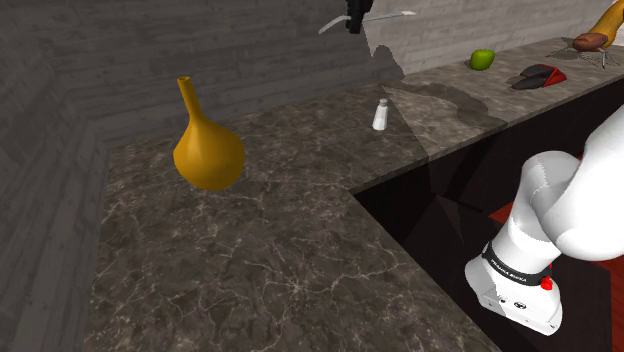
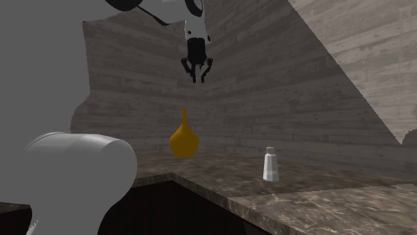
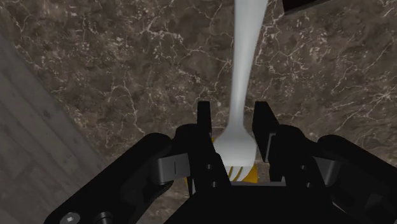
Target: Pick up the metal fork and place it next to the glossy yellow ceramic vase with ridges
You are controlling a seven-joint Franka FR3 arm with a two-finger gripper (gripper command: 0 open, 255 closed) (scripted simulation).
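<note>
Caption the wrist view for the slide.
Black gripper clasps a pale fork between its fingers above the dark marbled counter, yellow vase glimpsed directly below.

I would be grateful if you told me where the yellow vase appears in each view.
Shoulder view: the yellow vase stands left of centre on the counter.
Second exterior view: centre, below the end effector.
Wrist view: a yellow sliver beneath the held fork.
Shared landmark: the end effector.
</note>
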